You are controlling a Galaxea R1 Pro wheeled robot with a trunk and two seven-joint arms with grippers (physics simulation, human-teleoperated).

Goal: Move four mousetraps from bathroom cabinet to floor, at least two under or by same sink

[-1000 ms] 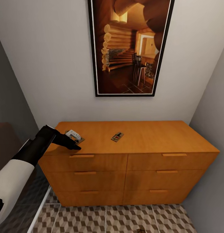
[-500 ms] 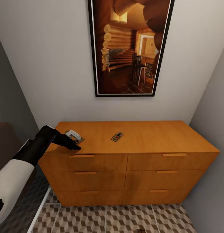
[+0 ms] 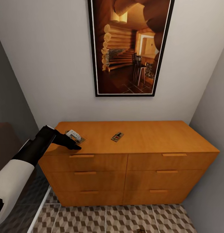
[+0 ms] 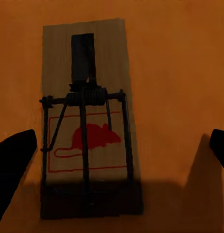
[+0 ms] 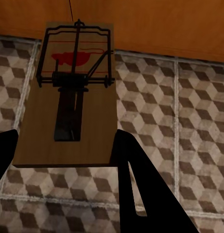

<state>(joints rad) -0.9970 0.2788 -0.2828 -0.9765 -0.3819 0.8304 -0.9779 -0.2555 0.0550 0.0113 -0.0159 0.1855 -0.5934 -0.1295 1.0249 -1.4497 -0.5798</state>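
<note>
fingers (image 4: 14, 160) straddling mousetrap (image 4: 85, 121) (second (image 3: 117, 137) nearby)

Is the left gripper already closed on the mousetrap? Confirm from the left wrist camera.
No: the left gripper stands open, its fingers apart on either side of the mousetrap lying flat on the cabinet.

Four mousetraps — three (image 3: 80, 139) (image 3: 117, 137) on the one cabinet (image 3: 151, 139), one (image 5: 68, 97) above the bathroom floor (image 5: 189, 111) — and one framed picture (image 3: 129, 45).

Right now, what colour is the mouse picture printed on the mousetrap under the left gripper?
Red, on the tan board of the mousetrap; the left wrist view shows it best.
</note>
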